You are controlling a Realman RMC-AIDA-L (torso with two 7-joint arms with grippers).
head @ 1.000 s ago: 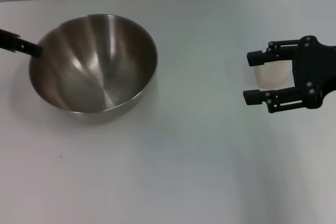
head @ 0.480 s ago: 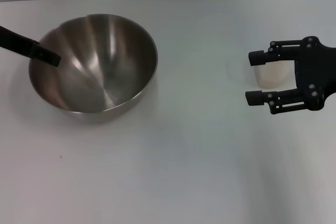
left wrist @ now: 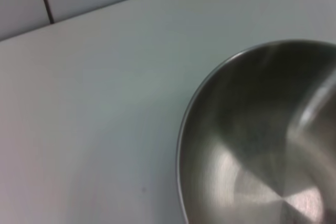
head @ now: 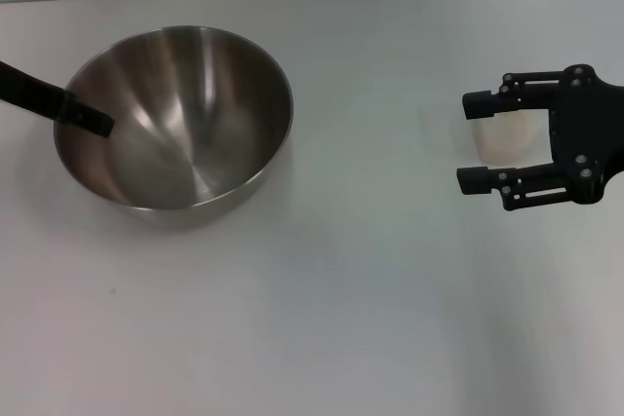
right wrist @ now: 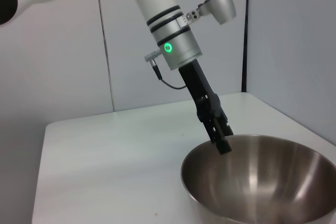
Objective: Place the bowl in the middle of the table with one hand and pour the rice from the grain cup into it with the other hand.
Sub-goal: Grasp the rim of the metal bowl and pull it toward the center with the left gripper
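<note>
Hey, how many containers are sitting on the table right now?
2. The steel bowl sits on the robot's left side of the table, with the left gripper at its rim. The grain cup stands on the right, below the open right gripper's fingers.

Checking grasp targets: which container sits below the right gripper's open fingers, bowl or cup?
The grain cup: small, clear, below the right gripper fingers. The bowl is the wide steel one with the left gripper at its rim.

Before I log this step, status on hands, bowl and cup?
Left hand at the bowl rim, grip unclear. Right hand open above the grain cup, not closed. Rice not poured. Nothing in the way.
</note>
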